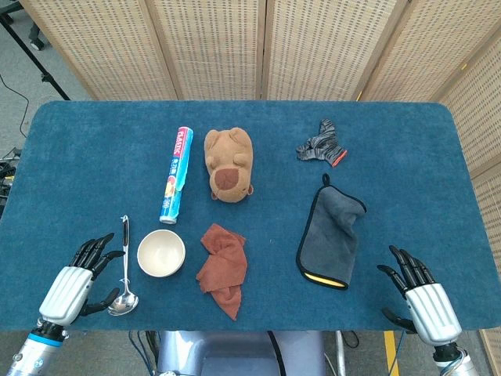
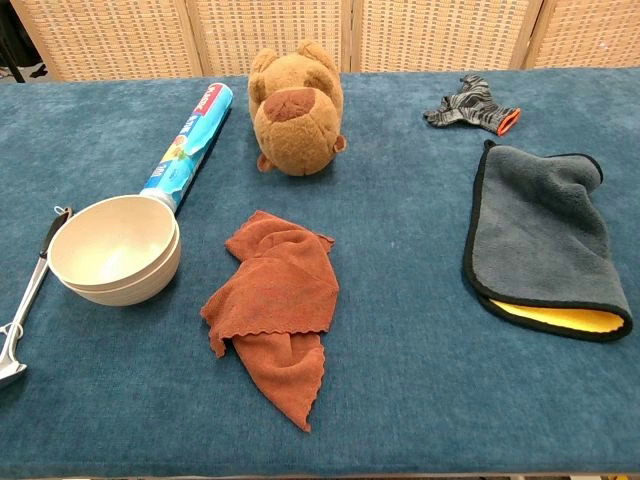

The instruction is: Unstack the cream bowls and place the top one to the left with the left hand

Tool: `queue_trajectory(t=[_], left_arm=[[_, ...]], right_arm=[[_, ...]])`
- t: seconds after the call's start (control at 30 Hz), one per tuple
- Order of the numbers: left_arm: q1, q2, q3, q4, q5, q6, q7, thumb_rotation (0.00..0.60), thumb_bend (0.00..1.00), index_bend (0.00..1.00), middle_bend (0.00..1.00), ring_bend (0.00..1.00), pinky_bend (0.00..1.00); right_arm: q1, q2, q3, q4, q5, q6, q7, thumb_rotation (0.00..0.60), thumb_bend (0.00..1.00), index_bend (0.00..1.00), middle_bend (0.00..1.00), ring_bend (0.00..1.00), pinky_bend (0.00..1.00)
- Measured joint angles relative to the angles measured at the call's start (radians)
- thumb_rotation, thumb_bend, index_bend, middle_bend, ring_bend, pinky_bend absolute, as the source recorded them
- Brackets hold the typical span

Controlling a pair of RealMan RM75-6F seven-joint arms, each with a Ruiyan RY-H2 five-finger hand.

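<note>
Two cream bowls [image 1: 161, 253] sit nested one inside the other near the table's front left; in the chest view the stack [image 2: 115, 250] shows two rims. My left hand [image 1: 78, 278] hovers left of the stack, beyond a metal ladle [image 1: 124, 274], fingers spread and holding nothing. My right hand [image 1: 415, 294] is at the front right corner, fingers apart and empty. Neither hand shows in the chest view.
A rust-red cloth [image 1: 223, 266] lies crumpled just right of the bowls. Behind them are a rolled blue wrap box [image 1: 176, 174] and a brown plush bear [image 1: 229, 163]. A grey and yellow cloth [image 1: 333, 233] and a striped glove [image 1: 321, 145] lie on the right.
</note>
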Motion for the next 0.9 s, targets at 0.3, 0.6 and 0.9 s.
queue_trajectory(t=[0.3, 0.6, 0.9], left_arm=[[-0.004, -0.003, 0.002, 0.005, -0.012, -0.015, -0.001, 0.6, 0.32, 0.24, 0.0, 0.0, 0.04], [-0.022, -0.02, -0.01, 0.016, -0.039, -0.044, -0.005, 0.6, 0.33, 0.25, 0.0, 0.0, 0.04], [-0.085, -0.03, -0.023, 0.032, -0.095, -0.172, 0.009, 0.6, 0.33, 0.27, 0.0, 0.0, 0.04]], right_arm=[[0.0, 0.002, -0.003, -0.008, -0.004, 0.002, 0.002, 0.6, 0.16, 0.22, 0.0, 0.0, 0.15], [0.001, -0.001, 0.001, 0.0, 0.016, -0.011, -0.002, 0.6, 0.16, 0.22, 0.0, 0.0, 0.15], [-0.001, 0.006, 0.009, -0.002, 0.029, -0.006, 0.012, 0.6, 0.16, 0.22, 0.0, 0.0, 0.15]])
